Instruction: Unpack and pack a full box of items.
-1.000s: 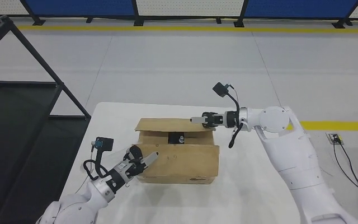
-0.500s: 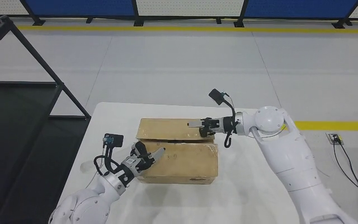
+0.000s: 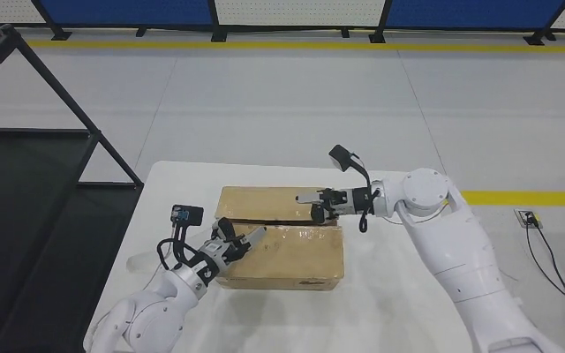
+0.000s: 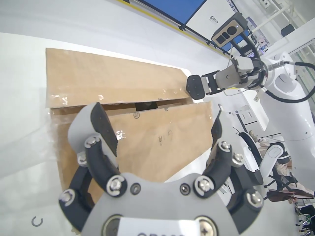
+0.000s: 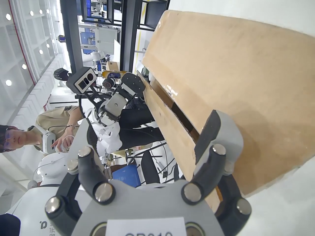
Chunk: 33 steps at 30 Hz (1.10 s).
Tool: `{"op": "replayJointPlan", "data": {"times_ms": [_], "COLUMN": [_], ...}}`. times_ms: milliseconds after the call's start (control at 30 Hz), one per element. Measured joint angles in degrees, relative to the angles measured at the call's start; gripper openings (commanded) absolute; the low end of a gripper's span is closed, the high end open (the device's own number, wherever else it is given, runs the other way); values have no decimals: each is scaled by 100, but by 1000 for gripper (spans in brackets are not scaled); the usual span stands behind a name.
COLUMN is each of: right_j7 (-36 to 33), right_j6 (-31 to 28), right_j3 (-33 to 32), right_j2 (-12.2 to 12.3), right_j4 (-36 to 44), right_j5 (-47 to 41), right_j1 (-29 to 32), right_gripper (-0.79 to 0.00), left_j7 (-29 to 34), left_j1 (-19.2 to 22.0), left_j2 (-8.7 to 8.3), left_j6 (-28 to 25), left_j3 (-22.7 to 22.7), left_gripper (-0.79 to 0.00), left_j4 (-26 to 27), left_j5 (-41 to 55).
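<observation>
Box (image 3: 281, 243): brown cardboard, standing at the centre of the top view, slightly below the middle of the frame, on the white table (image 3: 397, 300).
Flaps: two long top flaps were folded down almost flat; the upper flap (image 3: 265, 201) lay toward the top of the frame and the lower flap (image 3: 296, 251) beneath it.
Seam: a narrow dark slit (image 4: 146, 106) ran between the flap edges, which carried glossy tape residue (image 4: 118, 133).
Left gripper (image 3: 242, 235): entered from the lower left of the top view and was poised over the left end of the lower flap. Its fingers (image 4: 103, 126) were spread wide apart with nothing between them; contact with the cardboard could not be judged.
Right gripper (image 3: 309, 197): entered from the right of the top view and was placed at the right end of the seam. Its fingers (image 5: 216, 133) were parted and held nothing, and one pad lay close over the upper flap.
Table: white and rounded at its corners, occupying the lower half of the top view.
Surroundings: pale grey floor (image 3: 265, 97), a yellow line (image 3: 265, 44) and blue panels (image 3: 124, 11) along the upper edge, and a black frame (image 3: 53, 79) at the left.
</observation>
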State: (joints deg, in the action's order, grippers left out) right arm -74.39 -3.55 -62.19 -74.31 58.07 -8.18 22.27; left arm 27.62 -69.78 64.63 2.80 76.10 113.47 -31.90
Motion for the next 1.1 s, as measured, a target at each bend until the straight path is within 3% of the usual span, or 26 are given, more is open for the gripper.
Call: {"op": "replayJointPlan", "data": {"times_ms": [400,533,800,933,1100], "right_j7": [99,171,334,440,489], "right_j6": [-138,-271,-382,-462,-466], "right_j3": [-103,-241,-488,-632,-702], "right_j2": [79,138,256,320,368], "right_j4": [24,153,463,662,844], "right_j5": [-238,-344,-427,-431,-371], "right_j1": [274,498,907,1103,1198], "right_gripper": [0,0,0,0,0], "left_j7": [-377,-758,-1669,-1738,-1725], "left_j1": [-79,-288,-962,-1312,-1315], "left_j2": [32,34,38,36,35], "left_j6": [-39,-55,-107,-236,-239], "left_j3": [118,497,1744,2343,2334], "left_gripper": [0,0,0,0,0], "left_j4": [113,223,273,260,259], "left_j5": [124,485,1521,2048,2038]}}
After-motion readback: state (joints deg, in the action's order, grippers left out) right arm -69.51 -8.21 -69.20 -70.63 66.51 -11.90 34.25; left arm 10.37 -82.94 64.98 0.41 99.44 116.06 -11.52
